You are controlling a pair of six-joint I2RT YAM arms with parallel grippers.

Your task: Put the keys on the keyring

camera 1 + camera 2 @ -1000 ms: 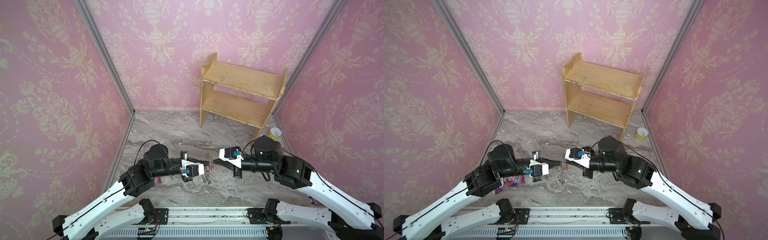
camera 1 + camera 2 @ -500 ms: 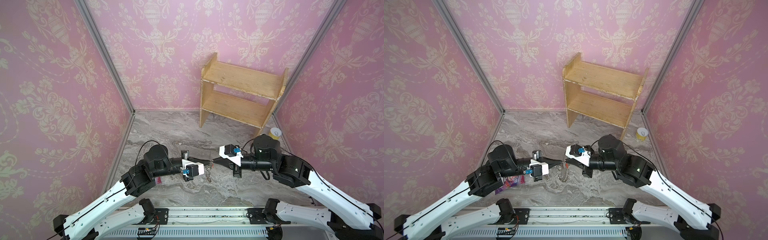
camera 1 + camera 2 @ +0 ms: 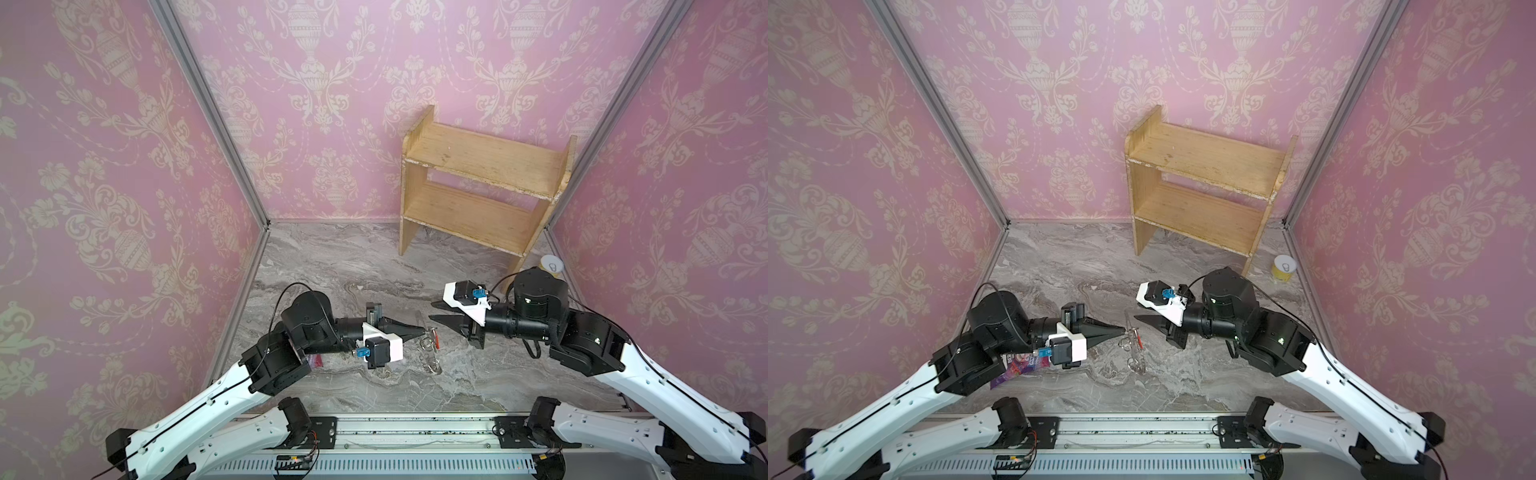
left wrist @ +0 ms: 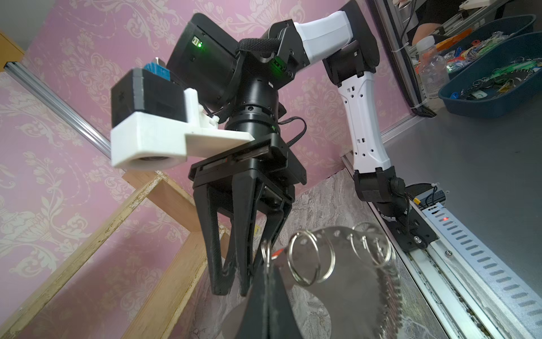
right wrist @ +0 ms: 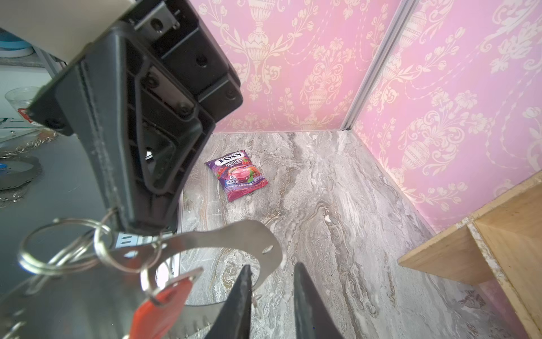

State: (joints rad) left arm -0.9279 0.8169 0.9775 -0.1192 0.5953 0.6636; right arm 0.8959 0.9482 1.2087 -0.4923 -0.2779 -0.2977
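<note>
One red-tagged key [image 5: 161, 305] seems threaded on the keyring [image 5: 223, 237], held above the bench [image 3: 353, 266] at lower centre of both top views by the tightly clamped left end effector [image 3: 420, 331], while the right end effector [image 3: 431, 311] sits beside it, slightly parted and empty, leaving little undone.

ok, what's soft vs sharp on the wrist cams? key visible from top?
Right wrist view: red-orange plastic key tag and silver split rings blurred, purple candy packet sharp. Left wrist view: grey metal crescent keyring soft. In a top view the tag is a tiny speck.
</note>
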